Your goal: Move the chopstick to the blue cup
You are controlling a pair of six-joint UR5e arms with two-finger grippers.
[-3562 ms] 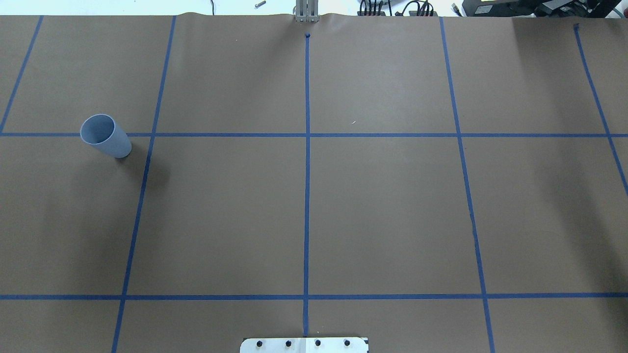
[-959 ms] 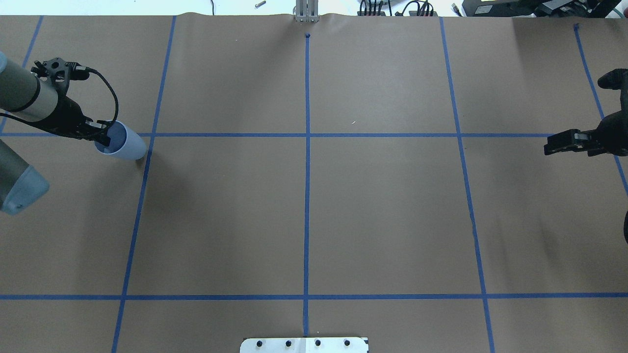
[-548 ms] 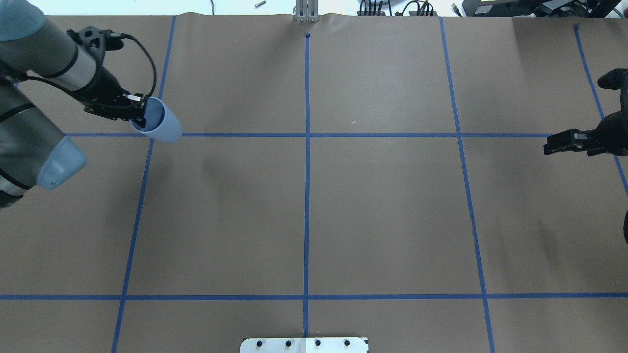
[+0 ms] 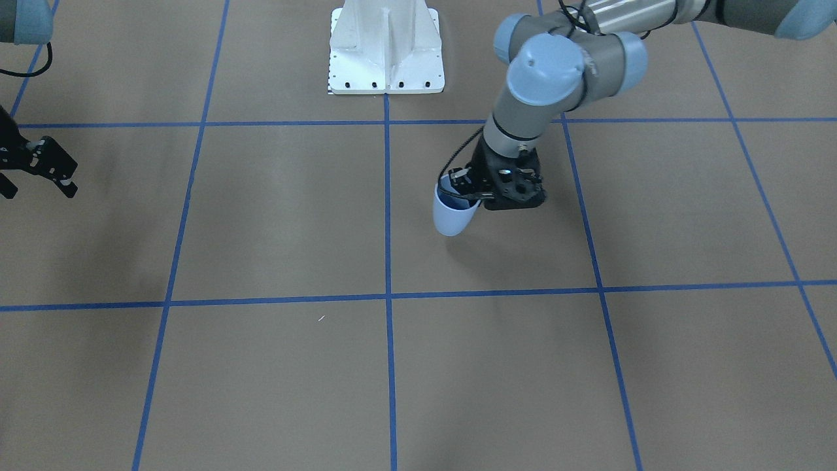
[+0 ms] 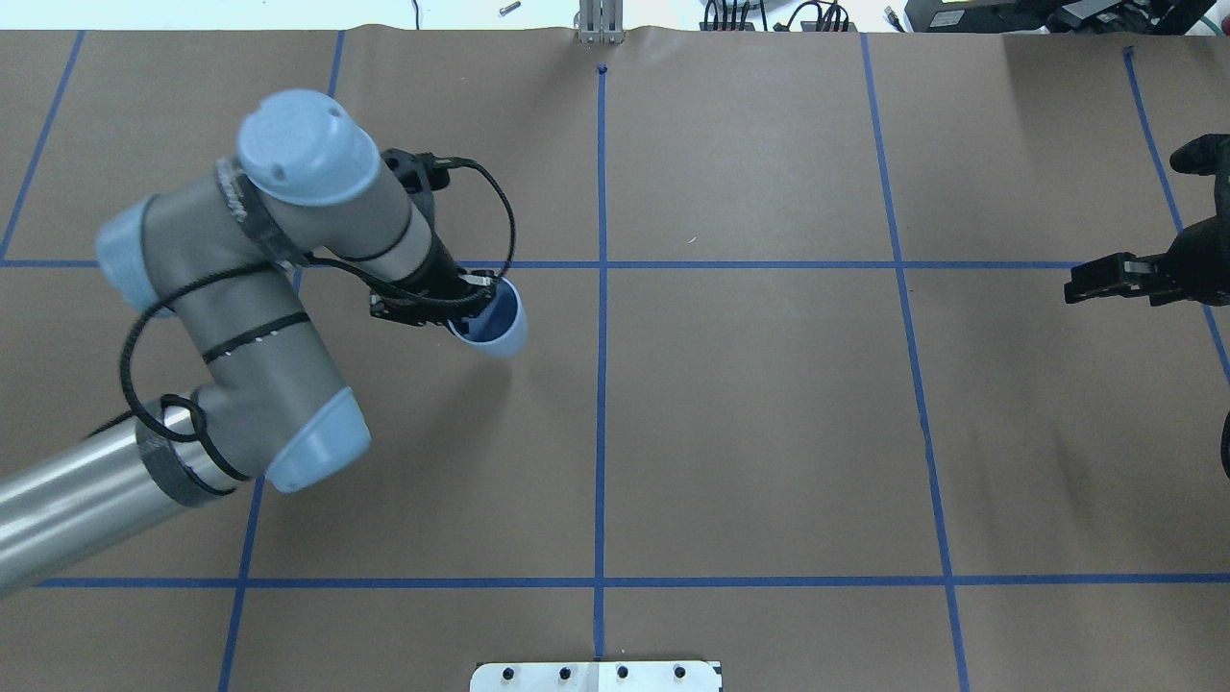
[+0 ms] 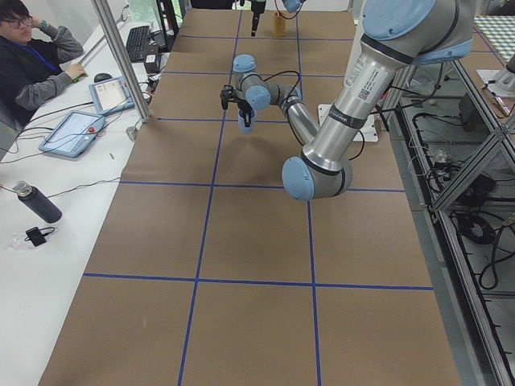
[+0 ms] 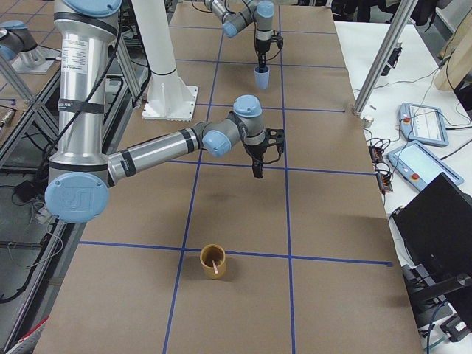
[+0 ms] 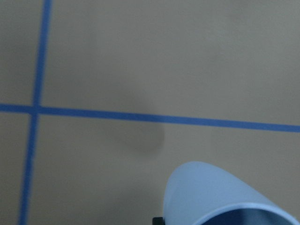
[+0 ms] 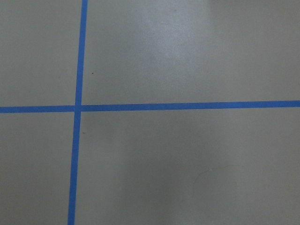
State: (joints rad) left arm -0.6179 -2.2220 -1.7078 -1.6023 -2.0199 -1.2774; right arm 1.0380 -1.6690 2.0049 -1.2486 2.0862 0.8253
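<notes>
1. Your left gripper [image 5: 468, 306] has its fingers pinched on the rim of the blue cup [image 5: 507, 332], one inside the mouth and one outside as far as the overhead view shows. The cup hangs mouth-up. Its shadow lies apart from it on the desk [image 5: 769, 432], which suggests it is off the surface
2. The cup is in the robot's left half, a little short of the centre tape line and just on the robot's side of the cross line
3. Your right gripper [image 5: 1081, 284] hovers near the robot's right edge of the desk with its fingers spread and nothing between them. Its wrist view shows only bare paper and tape
4. The chopstick [image 7: 214, 264] leans inside a tan cup [image 7: 212, 274] at the far right end of the desk, beyond the right gripper and well apart from the blue cup
5. I judge you are in the staging step: the cup is in hand and placed toward the middle, and the transfer itself has not begun
6. Next, you likely need the blue cup either set down upright or held steady where the right arm can reach it. Then send the right gripper out to the tan cup and close it on the stick's exposed upper part
7. Watch the rim pinch. A one-wall hold can let the cup swing or slip, and the mouth is a narrow target for a thin stick
</notes>
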